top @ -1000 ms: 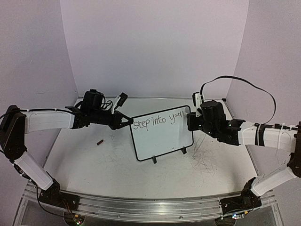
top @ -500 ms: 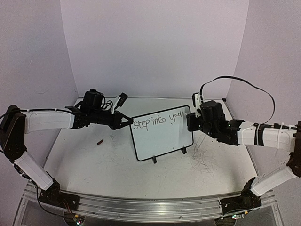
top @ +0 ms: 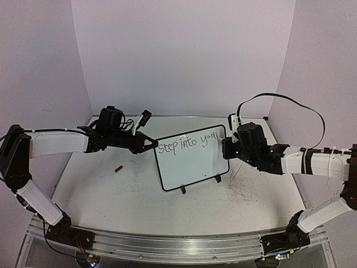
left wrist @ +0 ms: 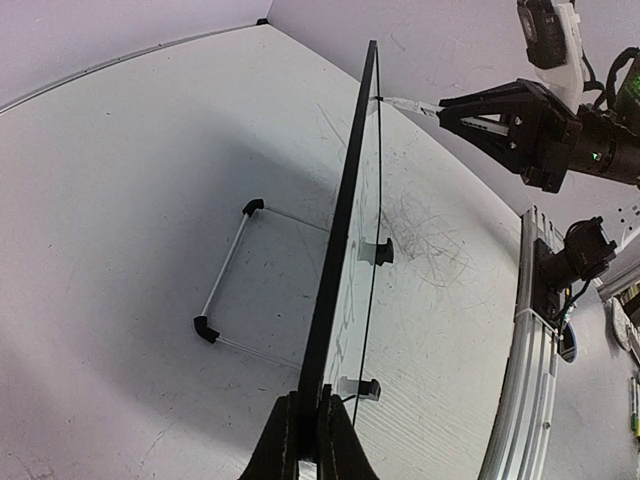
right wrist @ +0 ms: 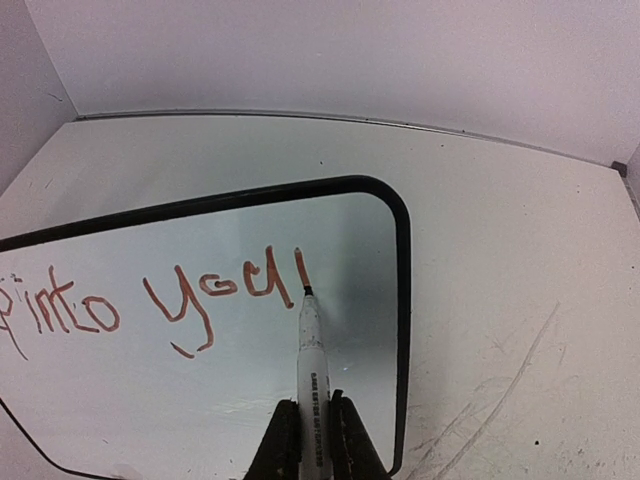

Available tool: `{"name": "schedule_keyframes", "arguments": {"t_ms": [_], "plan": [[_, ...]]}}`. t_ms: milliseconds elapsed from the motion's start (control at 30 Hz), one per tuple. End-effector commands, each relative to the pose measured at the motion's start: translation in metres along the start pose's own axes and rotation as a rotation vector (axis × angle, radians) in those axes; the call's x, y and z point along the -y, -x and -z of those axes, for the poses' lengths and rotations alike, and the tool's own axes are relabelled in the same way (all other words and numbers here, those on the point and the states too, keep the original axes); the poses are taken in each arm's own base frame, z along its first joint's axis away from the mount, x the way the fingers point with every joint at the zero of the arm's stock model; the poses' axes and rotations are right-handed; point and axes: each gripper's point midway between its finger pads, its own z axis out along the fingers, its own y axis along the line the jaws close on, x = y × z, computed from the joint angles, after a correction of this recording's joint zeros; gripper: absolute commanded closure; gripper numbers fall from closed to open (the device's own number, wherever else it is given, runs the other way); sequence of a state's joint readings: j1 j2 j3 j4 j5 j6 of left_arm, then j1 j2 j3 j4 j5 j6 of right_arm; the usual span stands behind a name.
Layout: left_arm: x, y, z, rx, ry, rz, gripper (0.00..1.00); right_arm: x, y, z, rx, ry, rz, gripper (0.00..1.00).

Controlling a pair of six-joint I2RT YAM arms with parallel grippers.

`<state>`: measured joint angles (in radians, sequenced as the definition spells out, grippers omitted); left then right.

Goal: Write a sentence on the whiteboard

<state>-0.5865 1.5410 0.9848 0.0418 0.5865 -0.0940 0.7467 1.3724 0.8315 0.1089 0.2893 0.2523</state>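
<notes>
The whiteboard [top: 192, 162] stands tilted on the table's middle, black-framed, on two small feet. My left gripper [top: 152, 144] is shut on its left edge; in the left wrist view the board [left wrist: 345, 230] runs edge-on out of my left gripper [left wrist: 309, 430]. The sentence [top: 187, 144] reads "step into you" plus one short upright stroke. My right gripper [right wrist: 312, 405] is shut on a white marker [right wrist: 312, 360], whose tip touches the whiteboard [right wrist: 200, 400] at the foot of that stroke, right of the sentence's last word [right wrist: 215, 290]. From above my right gripper [top: 227, 146] is at the board's right edge.
A small dark red cap [top: 118, 168] lies on the tabletop left of the board. Grey scuffs [top: 242, 190] mark the table to the right. A wire stand [left wrist: 228, 290] props the board from behind. A metal rail [top: 167, 245] runs along the near edge.
My right gripper has drawn the marker a little down the board, leaving a new short stroke after "you". The left gripper and the board have not moved.
</notes>
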Motion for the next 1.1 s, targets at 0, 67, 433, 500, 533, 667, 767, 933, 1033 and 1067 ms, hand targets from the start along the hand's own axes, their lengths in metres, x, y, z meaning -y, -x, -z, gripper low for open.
{"name": "schedule_keyframes", "arguments": {"t_ms": [0,67,433,500,533,667,767,933,1033,1067], "plan": [[-0.012,-0.010,0.002,-0.028,0.076,-0.059,1.00,-0.004,0.019,0.002,0.040,0.015,-0.021,1.00],[-0.012,-0.010,0.003,-0.028,0.076,-0.061,1.00,-0.005,0.022,0.002,0.049,0.014,-0.022,1.00],[-0.011,-0.010,0.003,-0.028,0.075,-0.063,1.00,-0.003,0.035,0.000,0.082,-0.012,-0.034,1.00],[-0.011,-0.010,0.003,-0.027,0.078,-0.065,1.00,-0.002,0.035,0.000,0.083,-0.019,-0.037,1.00],[-0.011,-0.010,0.003,-0.027,0.078,-0.066,1.00,-0.001,0.035,0.000,0.083,-0.022,-0.038,1.00],[-0.011,-0.011,0.002,-0.030,0.075,-0.065,1.00,0.003,0.036,0.000,0.089,-0.043,-0.049,1.00],[-0.010,-0.011,0.002,-0.029,0.076,-0.066,1.00,0.008,0.035,0.002,0.091,-0.070,-0.067,1.00],[-0.011,-0.010,0.003,-0.027,0.085,-0.067,1.00,0.004,0.039,0.013,0.099,-0.025,-0.075,1.00],[-0.015,-0.012,0.003,-0.029,0.105,-0.063,1.00,-0.005,0.047,0.037,0.134,0.084,-0.053,1.00],[-0.016,-0.012,0.003,-0.029,0.111,-0.063,1.00,-0.004,0.045,0.047,0.142,0.106,-0.040,1.00]]}}
